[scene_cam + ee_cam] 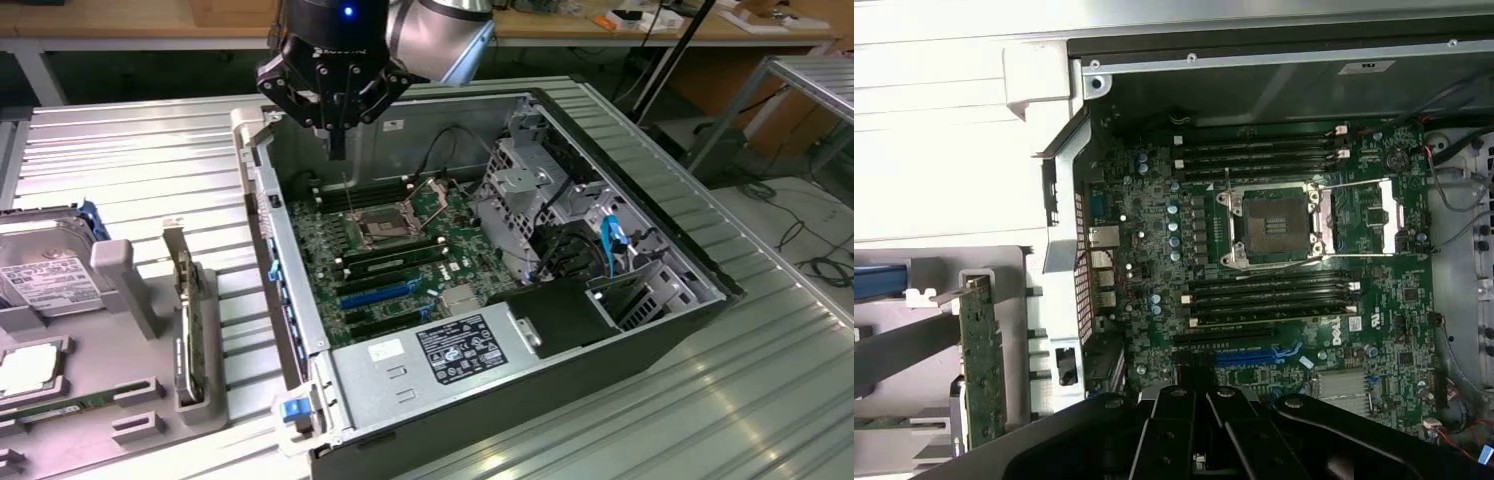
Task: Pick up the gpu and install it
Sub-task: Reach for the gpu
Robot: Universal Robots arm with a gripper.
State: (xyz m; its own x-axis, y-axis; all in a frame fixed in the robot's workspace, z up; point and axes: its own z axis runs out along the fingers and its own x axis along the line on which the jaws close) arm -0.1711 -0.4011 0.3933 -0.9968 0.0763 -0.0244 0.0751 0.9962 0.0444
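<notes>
**gpu (187,330) unpicked, parked outside the case; tool closed and empty**

The gpu, a thin flat card with a greenish board edge and a silver metal bracket at one end, stood on its long edge in a grey moulded plastic holder (207,405). The holder sat just outside the open black tower computer case (587,385), which lay on its side, and was on the exterior view's left of the case. In the wrist view the gpu (982,360) showed as a narrow green strip beside the case (1254,80) wall, upright and apart from it.

The black multi-finger gripper (336,140) hung above the case's far end, over the green motherboard (400,250). Its fingers were drawn together to a point and held nothing. The wrist view put the gripper (1204,440) above the board, near the blue expansion slot (1254,355).

Step in hand, judged: the approach to the pick, with the grasp not begun and the slots bare.

Next move, judged: it would call for travel out of the case toward the holder, parted fingers, and alignment across the card's thin top edge. The margin looked narrow and the bracket end awkward.
</notes>
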